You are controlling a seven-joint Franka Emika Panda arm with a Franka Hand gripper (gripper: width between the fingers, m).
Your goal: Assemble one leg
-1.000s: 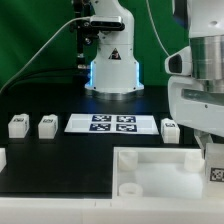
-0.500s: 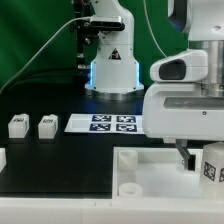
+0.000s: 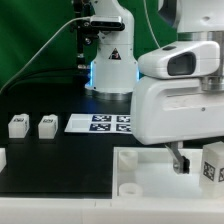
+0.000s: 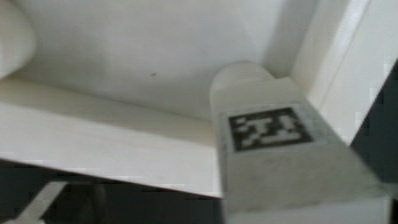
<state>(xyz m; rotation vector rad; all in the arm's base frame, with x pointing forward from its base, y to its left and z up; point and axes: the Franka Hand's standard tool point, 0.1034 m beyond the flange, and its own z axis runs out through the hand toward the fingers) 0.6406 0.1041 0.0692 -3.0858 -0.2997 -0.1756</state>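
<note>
My gripper (image 3: 196, 163) hangs low over the large white tray-like part (image 3: 138, 172) at the exterior view's right. It is open near a leg (image 3: 212, 164), a stubby white piece with a black-and-white tag. In the wrist view this leg (image 4: 270, 135) fills the lower middle, tag facing the camera, over the tray's inner floor (image 4: 143, 60) near a raised rim. One of my fingers shows at the lower left edge of the wrist view. Two more legs (image 3: 17, 125) (image 3: 46, 126) stand on the black table at the exterior view's left.
The marker board (image 3: 98, 123) lies mid-table, partly behind my arm. The robot base (image 3: 110, 70) stands at the back. Another white piece (image 3: 2, 158) shows at the left edge. A round socket (image 3: 130, 188) sits in the tray's near corner.
My arm has swung toward the exterior view's left and now covers the leg that stood right of the marker board. The tagged leg has stayed in the tray's right side.
</note>
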